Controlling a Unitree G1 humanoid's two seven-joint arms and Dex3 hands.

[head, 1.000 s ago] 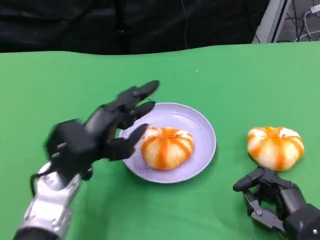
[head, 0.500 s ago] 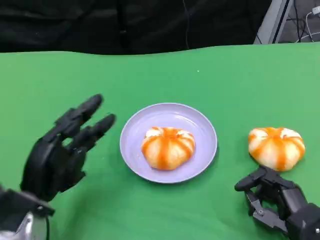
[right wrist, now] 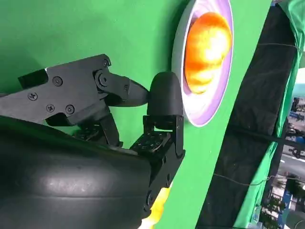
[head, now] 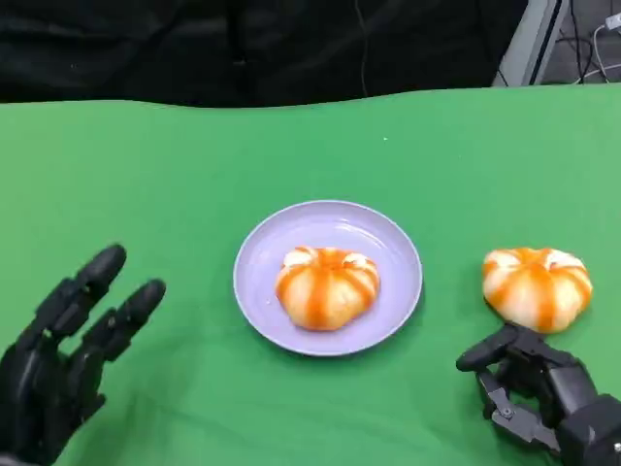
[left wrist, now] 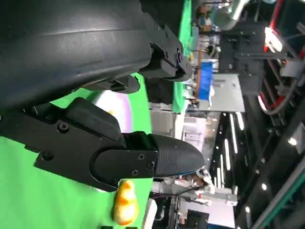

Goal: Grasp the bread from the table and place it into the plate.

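Observation:
An orange-striped bread roll [head: 326,284] lies in the lilac plate [head: 394,254] at the table's middle; the right wrist view shows that roll [right wrist: 206,45] in the plate [right wrist: 207,114] too. A second roll [head: 536,285] sits on the green cloth to the plate's right, just beyond my right hand [head: 539,393], whose fingers are curled closed and hold nothing. My left hand [head: 63,354] hovers at the lower left, well away from the plate, fingers spread and empty. The left wrist view catches the plate [left wrist: 114,107] past the fingers [left wrist: 119,157] and the second roll [left wrist: 125,207].
The green cloth [head: 194,165] covers the whole table, with a black backdrop [head: 243,44] behind its far edge. Cables and a metal frame [head: 543,39] stand at the back right.
My left hand has drawn back from over the plate's left rim to the lower left corner. The roll stays in the plate. My right hand has not moved.

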